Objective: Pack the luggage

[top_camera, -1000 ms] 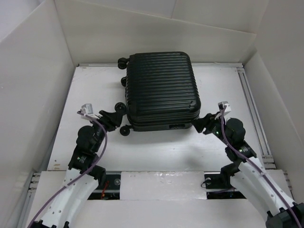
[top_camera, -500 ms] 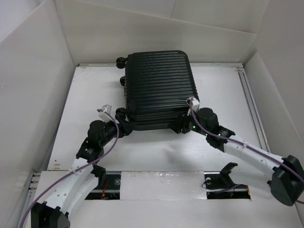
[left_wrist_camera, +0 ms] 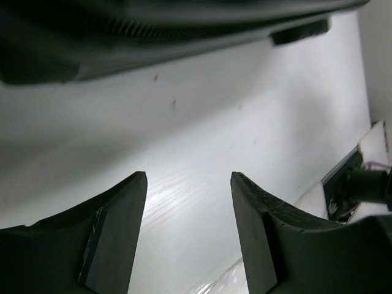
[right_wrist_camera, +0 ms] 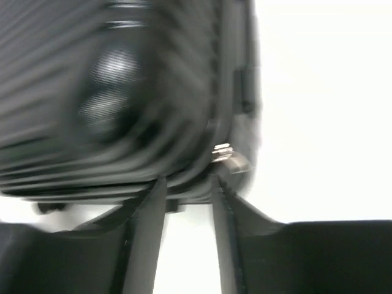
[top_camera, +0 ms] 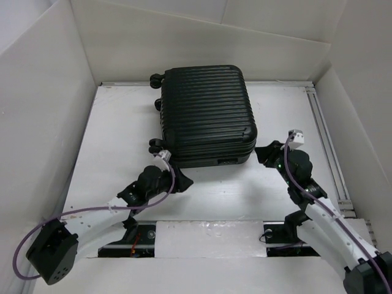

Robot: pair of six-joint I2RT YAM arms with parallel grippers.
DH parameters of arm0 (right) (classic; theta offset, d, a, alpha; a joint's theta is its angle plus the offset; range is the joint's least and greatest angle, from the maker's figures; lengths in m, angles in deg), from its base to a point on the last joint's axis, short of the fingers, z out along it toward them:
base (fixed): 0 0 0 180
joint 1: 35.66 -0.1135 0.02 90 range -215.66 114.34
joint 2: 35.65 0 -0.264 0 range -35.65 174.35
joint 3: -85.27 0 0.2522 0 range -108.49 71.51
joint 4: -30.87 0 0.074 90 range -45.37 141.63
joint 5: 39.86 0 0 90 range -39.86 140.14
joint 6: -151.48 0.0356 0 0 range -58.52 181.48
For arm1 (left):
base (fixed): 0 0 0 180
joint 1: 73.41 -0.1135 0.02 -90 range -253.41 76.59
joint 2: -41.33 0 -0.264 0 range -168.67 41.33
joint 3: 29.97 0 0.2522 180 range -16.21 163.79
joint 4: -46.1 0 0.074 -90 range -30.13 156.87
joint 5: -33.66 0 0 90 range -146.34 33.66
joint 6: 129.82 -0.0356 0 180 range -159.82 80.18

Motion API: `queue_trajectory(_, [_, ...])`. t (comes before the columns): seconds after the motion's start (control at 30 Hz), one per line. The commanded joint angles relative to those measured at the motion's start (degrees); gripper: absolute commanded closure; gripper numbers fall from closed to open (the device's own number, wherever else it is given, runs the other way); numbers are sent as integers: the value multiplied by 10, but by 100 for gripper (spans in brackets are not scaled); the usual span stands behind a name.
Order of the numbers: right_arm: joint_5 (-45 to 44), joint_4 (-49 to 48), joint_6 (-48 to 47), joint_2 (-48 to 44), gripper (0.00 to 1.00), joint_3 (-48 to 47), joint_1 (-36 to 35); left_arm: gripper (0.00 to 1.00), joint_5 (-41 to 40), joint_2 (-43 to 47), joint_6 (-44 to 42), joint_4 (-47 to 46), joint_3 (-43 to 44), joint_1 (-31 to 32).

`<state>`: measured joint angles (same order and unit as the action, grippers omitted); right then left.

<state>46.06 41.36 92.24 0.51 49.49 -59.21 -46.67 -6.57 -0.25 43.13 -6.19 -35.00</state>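
Toward the far side of the white tabletop (top_camera: 116, 141) lies the luggage (top_camera: 205, 116), a black hard shell ribbed with fine grooves, its corners rounded and small wheels (top_camera: 158, 79) along its left side. My left hand (top_camera: 179, 181) sits by its near left corner, about half open and empty; the wrist view shows faintly grained white surface between the dark fingers (left_wrist_camera: 116, 239). My right hand (top_camera: 264, 153), beside the near right corner, is parted narrowly and grips nothing. Only its blurred wrist view shows a small metal zip pull (right_wrist_camera: 223, 153).
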Motion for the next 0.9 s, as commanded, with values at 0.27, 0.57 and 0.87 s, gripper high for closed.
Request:
queue_trajectory(0.27, [462,-278,-19,160,33,51,305,46,-127,-15,23,-110,8,-11])
queue_trajectory(0.57, [708,-881,227,443,28,88,345,47,-102,-108,29,-169,9,-11])
queue_trajectory(0.87, [696,-990,272,555,24,54,324,48,-97,-81,18,-175,9,-11])
